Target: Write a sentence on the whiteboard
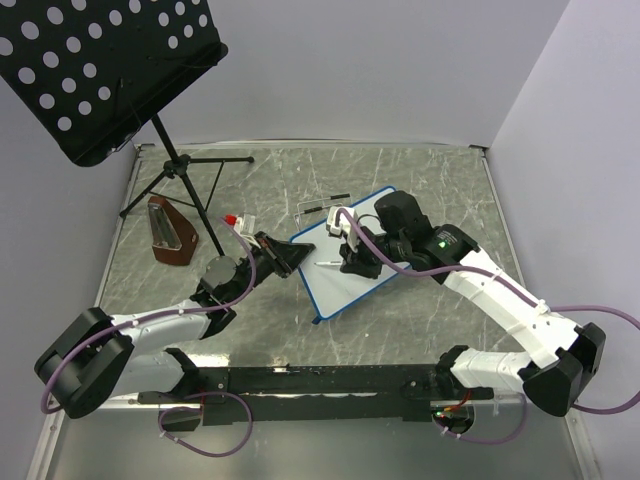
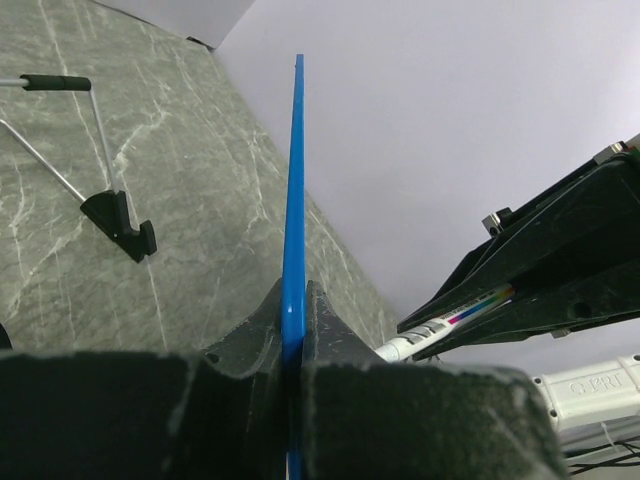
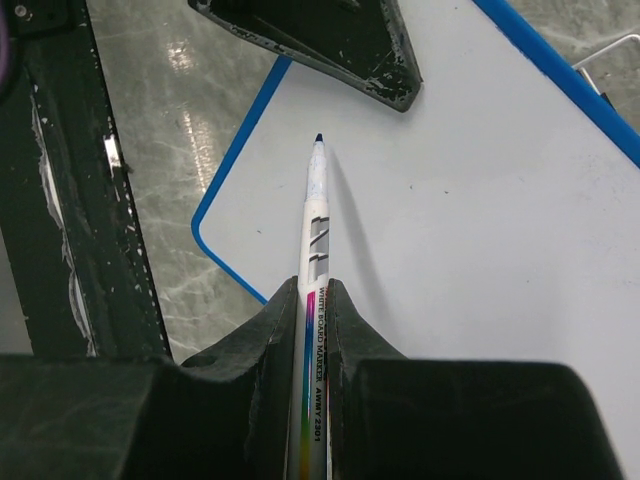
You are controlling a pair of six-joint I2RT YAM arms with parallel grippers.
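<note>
Over the middle of the tabletop (image 1: 400,330), the whiteboard (image 1: 345,290) is gripped by its blue frame in the left gripper (image 2: 293,305). Its jaws are pressed onto the edge, apparently so that the board is steadied against the push of the pen. Just beyond, a whiteboard marker (image 3: 314,230) is pinched between the jaws of the right gripper (image 3: 315,292). It is aimed at the white surface close to one rounded corner, and whether the tip is touching cannot be told. No sentence is seen on the part of the board that shows, so the writing is judged to be at its start. Farther back, a brown wedge-shaped object (image 1: 170,232) is seen at the left. A black music stand (image 1: 100,70) is set at the far left corner, well apart from the work.
</note>
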